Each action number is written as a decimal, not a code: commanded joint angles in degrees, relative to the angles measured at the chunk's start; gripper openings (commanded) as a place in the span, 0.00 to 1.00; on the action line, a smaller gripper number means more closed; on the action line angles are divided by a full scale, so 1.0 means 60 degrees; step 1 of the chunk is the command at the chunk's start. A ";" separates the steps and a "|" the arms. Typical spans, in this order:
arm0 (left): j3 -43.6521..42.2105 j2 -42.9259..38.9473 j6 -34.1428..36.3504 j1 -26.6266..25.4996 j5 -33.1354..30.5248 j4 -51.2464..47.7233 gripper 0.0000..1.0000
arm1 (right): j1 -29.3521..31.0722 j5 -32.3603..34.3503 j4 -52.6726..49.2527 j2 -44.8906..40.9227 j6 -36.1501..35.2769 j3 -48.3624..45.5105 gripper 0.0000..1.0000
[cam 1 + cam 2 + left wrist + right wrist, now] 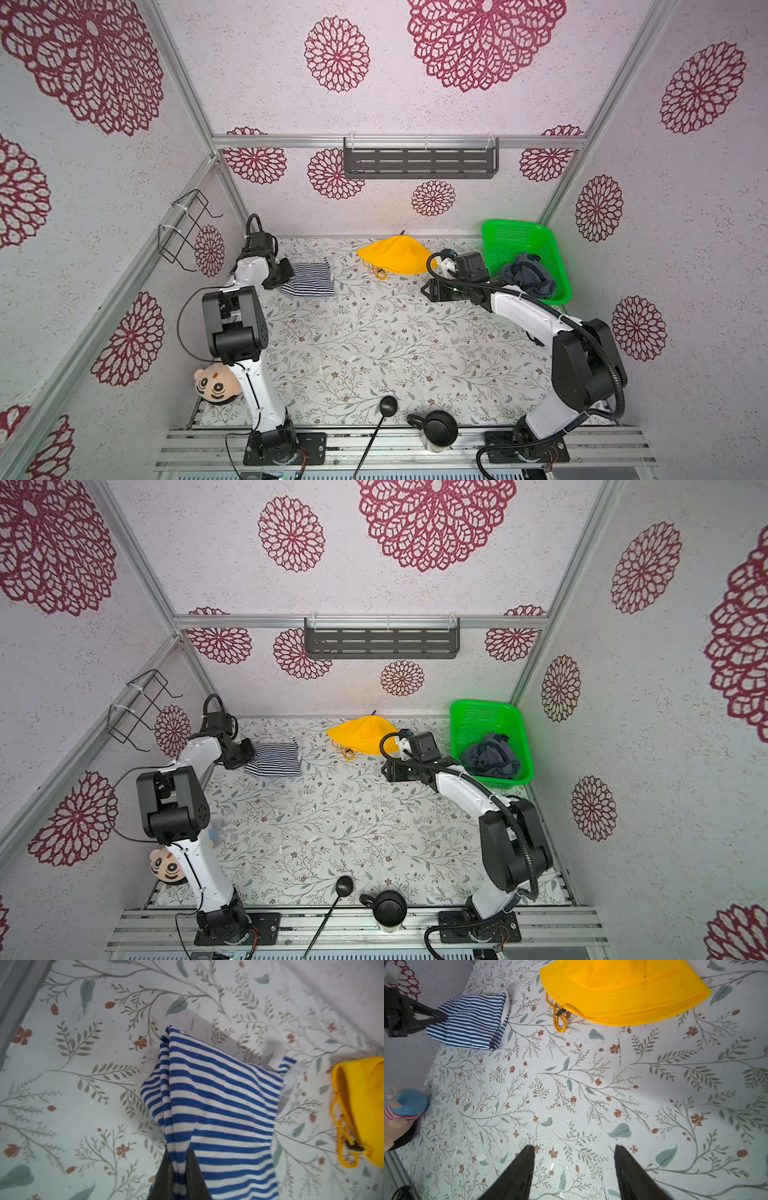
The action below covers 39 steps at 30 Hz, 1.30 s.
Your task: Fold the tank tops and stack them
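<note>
Striped tank top [218, 1105] pinched between left fingers [163, 1176]; right fingers [519, 1174] apart.

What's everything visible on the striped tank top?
The striped tank top is soft knit cloth with navy-and-white stripes, folded in layers into a rough rectangle, with a white edge showing at one end. It lies at the far left of the table, one edge pinched by the shut left gripper. The yellow hat lies apart.

1. The striped tank top [218, 1105] is soft, matt knit cloth.
2. The yellow hat [623, 991] is matt woven cloth.
3. The green basket [515, 237] is glossy perforated plastic.
4. The floral table cover [591, 1084] looks smooth, faintly sheened.
5. The frame rail [291, 141] is brushed metal.
</note>
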 commanded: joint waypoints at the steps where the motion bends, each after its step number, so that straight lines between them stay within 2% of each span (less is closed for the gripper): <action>1: 0.0696 0.0548 0.1169 0.0328 0.0469 -0.0920 0.00 | -0.0169 0.0254 -0.0130 -0.0607 -0.0365 -0.0114 0.64; 4: 0.1078 0.0856 0.1515 0.0624 -0.0051 -0.1041 0.00 | -0.0275 0.0335 -0.0203 -0.0791 -0.0447 -0.0249 0.64; 9: 0.1487 0.1140 0.1535 0.1167 -0.0144 -0.1024 0.00 | -0.0390 0.0350 -0.0167 -0.0912 -0.0417 -0.0443 0.64; 12: 0.1535 0.1063 0.1621 0.1254 -0.0599 -0.0994 0.00 | -0.0420 0.0405 -0.0154 -0.0970 -0.0376 -0.0529 0.64; 15: 0.1436 0.0912 0.1439 0.1331 -0.0501 -0.0851 0.03 | -0.0454 0.0445 -0.0102 -0.1059 -0.0321 -0.0591 0.64; 19: 0.1202 0.0706 0.1304 0.1317 -0.0288 -0.0592 0.76 | -0.0556 0.0409 -0.0121 -0.1211 -0.0145 -0.0555 0.66; 20: 0.1212 0.0689 0.1275 0.1317 -0.0313 -0.0638 0.89 | -0.0591 0.0381 -0.0153 -0.1254 -0.0107 -0.0526 0.68; 21: 0.1226 0.0672 0.1254 0.1317 -0.0344 -0.0706 0.98 | -0.0648 0.0351 -0.0219 -0.1324 -0.0071 -0.0496 0.71; 23: 0.1177 0.0507 0.1239 0.1317 -0.0434 -0.0793 0.98 | -0.0759 0.0363 -0.0413 -0.1462 -0.0046 -0.0424 0.79; 26: 0.1034 -0.0006 0.1222 0.1288 -0.0641 -0.0834 0.98 | -0.1032 0.0518 -0.0740 -0.1780 -0.0129 -0.0345 0.83; 31: 0.0922 -0.1171 0.0643 0.1039 -0.1591 -0.1638 0.98 | -0.2073 0.1244 -0.1527 -0.2593 -0.0166 -0.0042 0.84; 33: 0.0347 -0.1998 0.0301 0.0745 -0.1942 -0.1484 0.98 | -0.2674 0.1776 -0.1952 -0.2736 -0.0269 0.0175 0.83; 36: -0.0851 -0.3052 -0.0362 0.0112 -0.1901 -0.0841 0.98 | -0.3739 0.2959 -0.2918 -0.2526 -0.0600 0.0730 0.81; 39: -0.2159 -0.4093 -0.1034 -0.0814 -0.1959 -0.0124 0.98 | -0.5136 0.3125 -0.3171 -0.2130 -0.0734 0.1005 0.77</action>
